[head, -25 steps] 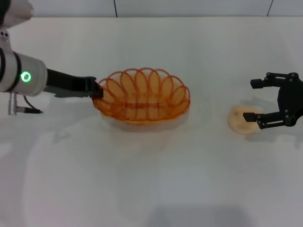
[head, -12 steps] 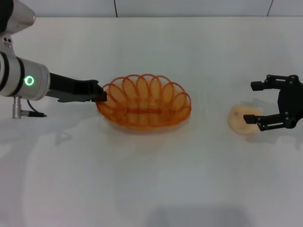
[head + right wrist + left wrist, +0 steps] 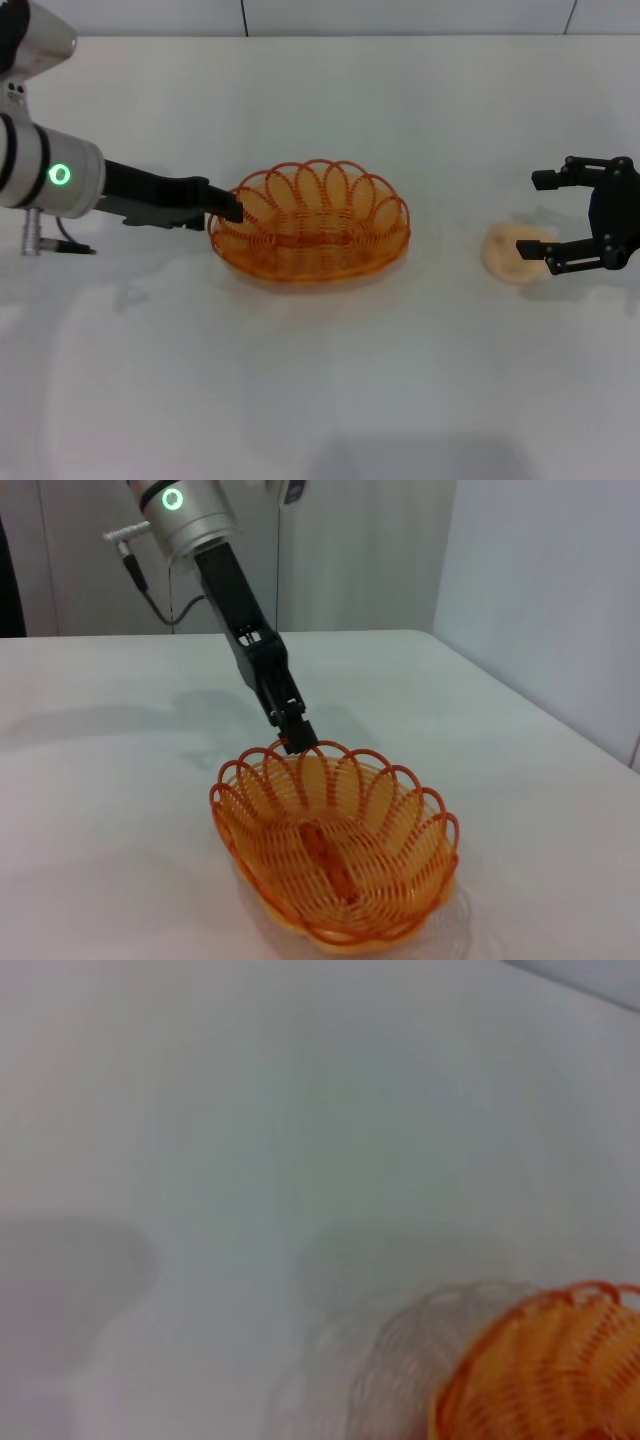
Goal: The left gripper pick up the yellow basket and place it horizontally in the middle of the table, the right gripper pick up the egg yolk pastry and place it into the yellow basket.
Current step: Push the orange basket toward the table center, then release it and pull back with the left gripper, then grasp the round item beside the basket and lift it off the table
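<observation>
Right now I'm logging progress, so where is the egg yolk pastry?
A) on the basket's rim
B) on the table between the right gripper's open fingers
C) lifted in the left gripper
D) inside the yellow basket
B: the egg yolk pastry lies on the table with the open right gripper around it, apart from the yellow basket, whose rim the left gripper is releasing.

From my right wrist cam: yellow basket (image 3: 335,865) sits upright on the table (image 3: 100,820), open side up, nothing in it. Left gripper (image 3: 293,732) comes down at an angle w/ green light lit on its joint; tip is right at the far rim loops. Can't tell if it's clamped.
</observation>
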